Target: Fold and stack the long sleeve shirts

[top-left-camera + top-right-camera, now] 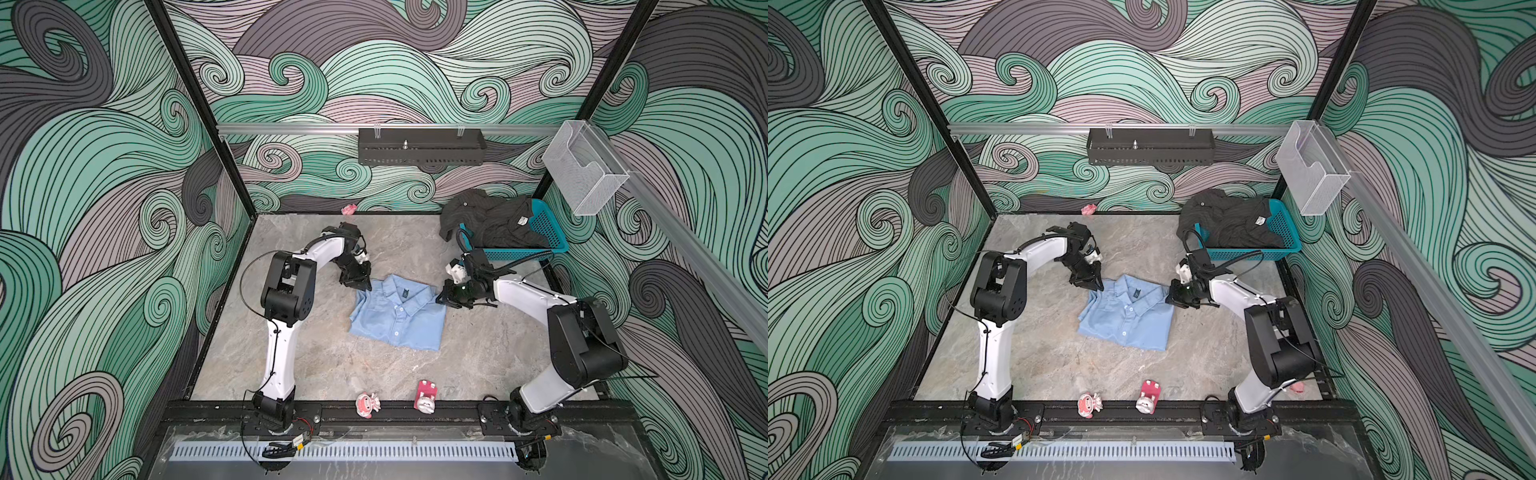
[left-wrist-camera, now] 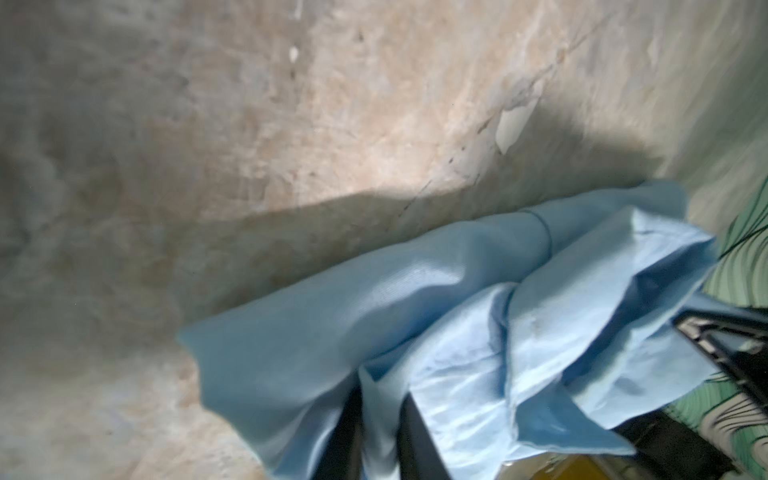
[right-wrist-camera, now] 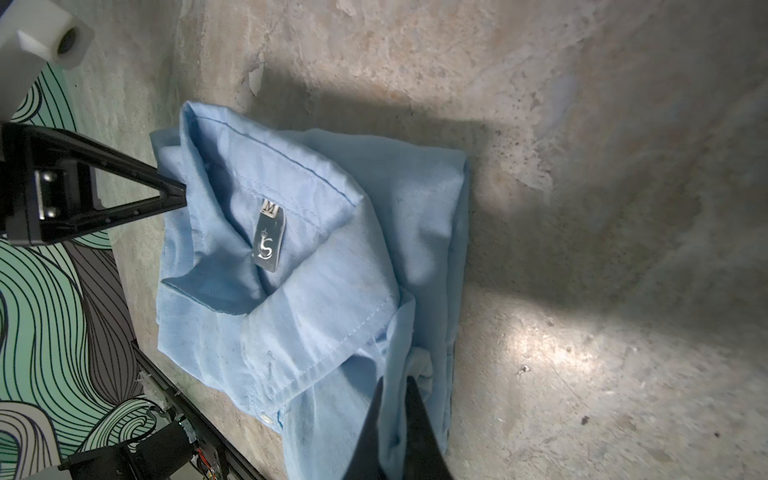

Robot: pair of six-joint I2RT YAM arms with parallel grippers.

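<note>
The light blue shirt (image 1: 398, 313) (image 1: 1127, 316) lies folded, collar up, in the middle of the table, with its dark neck label (image 3: 269, 237) showing. My left gripper (image 1: 365, 286) (image 1: 1097, 285) is shut on the shirt's far left shoulder corner; a fold of blue cloth (image 2: 380, 399) is pinched between its fingers. My right gripper (image 1: 439, 300) (image 1: 1170, 300) is shut on the far right shoulder corner, with cloth (image 3: 395, 399) between its fingers. The dark charcoal shirt (image 1: 490, 220) (image 1: 1225, 220) lies crumpled in the teal basket (image 1: 548, 232) (image 1: 1285, 228) at the back right.
Two small pink and white toys (image 1: 368, 405) (image 1: 426, 397) stand at the table's front edge. A small pink object (image 1: 348, 209) lies by the back wall. A black rack (image 1: 422, 147) and a clear box (image 1: 584, 166) hang on the rails.
</note>
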